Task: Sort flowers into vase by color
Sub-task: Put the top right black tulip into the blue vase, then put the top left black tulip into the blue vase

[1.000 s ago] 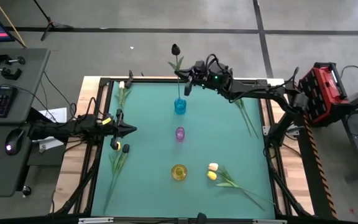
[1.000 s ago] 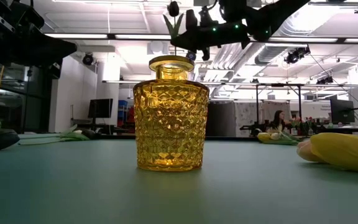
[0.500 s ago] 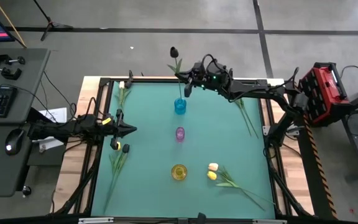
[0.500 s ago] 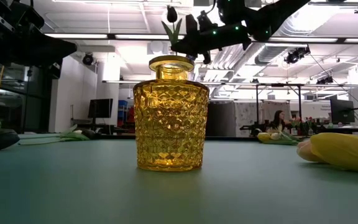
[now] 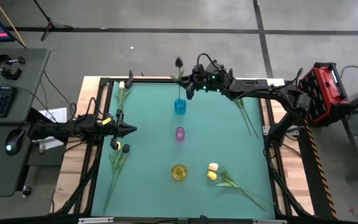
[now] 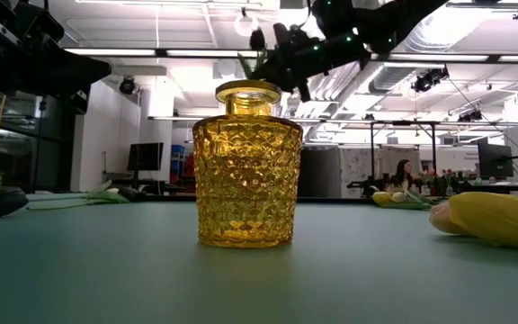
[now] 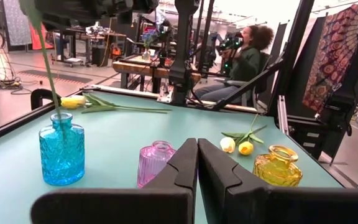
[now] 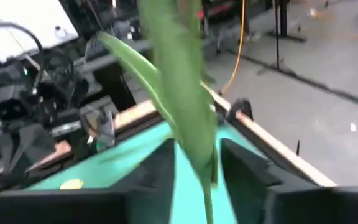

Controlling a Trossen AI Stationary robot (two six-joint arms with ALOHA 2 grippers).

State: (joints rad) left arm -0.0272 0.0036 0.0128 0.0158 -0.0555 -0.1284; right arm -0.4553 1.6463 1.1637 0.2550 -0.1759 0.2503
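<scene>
A near-black tulip (image 5: 178,63) stands with its stem's lower end in the blue vase (image 5: 179,106) near the table's far edge. My right gripper (image 5: 191,85) is above that vase, opening to release the tulip. In the low view the dark bud (image 6: 257,38) shows beside this gripper (image 6: 288,61). My left gripper (image 5: 129,129) waits at the table's left side, shut and empty (image 7: 197,163). A purple vase (image 5: 179,133) and a yellow vase (image 5: 179,172) stand in line toward the near edge. My right gripper has the near-black tulip between its two opening fingers (image 8: 160,168) at the green stem and leaf (image 8: 197,149), below the bud. The fingers come level from the table's right, across the stem. The tulip stands nearly upright, with its lower end in the blue vase.
Loose tulips lie flat on the mat: one at the far left (image 5: 122,93), a pair at the left (image 5: 118,155), one at the right (image 5: 247,115), and peach and yellow ones near the right (image 5: 225,177). A person sits beyond the table (image 7: 244,59).
My right gripper has moved down over the blue vase with the tulip and is now opening. The dark bud now stands lower and closer to the vase, and the stem reaches deeper into it.
</scene>
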